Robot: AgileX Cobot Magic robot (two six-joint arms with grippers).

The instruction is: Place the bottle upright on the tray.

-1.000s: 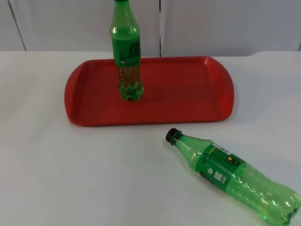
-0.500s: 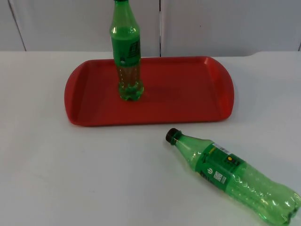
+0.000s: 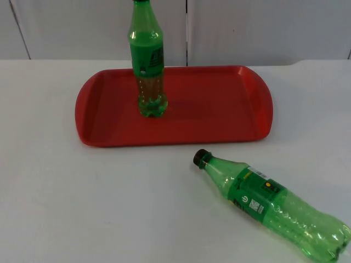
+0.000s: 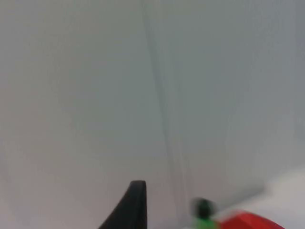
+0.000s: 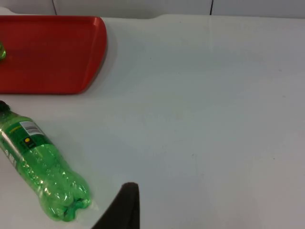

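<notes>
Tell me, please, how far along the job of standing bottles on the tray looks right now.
Done: one green bottle stands upright on the red tray. In hand: nothing; neither claw is near a bottle. Left: the second bottle lies on its side on the white table, in front of the tray, apart from it.

My white table [image 3: 82,208] carries a red tray [image 3: 219,109] near the partition wall; a green bottle [image 3: 271,205] lies on its side just before it.

One bottle [image 3: 147,60] upright on tray [image 3: 219,109]; second bottle [image 3: 269,203] lying on table [image 3: 82,203], before tray
</notes>
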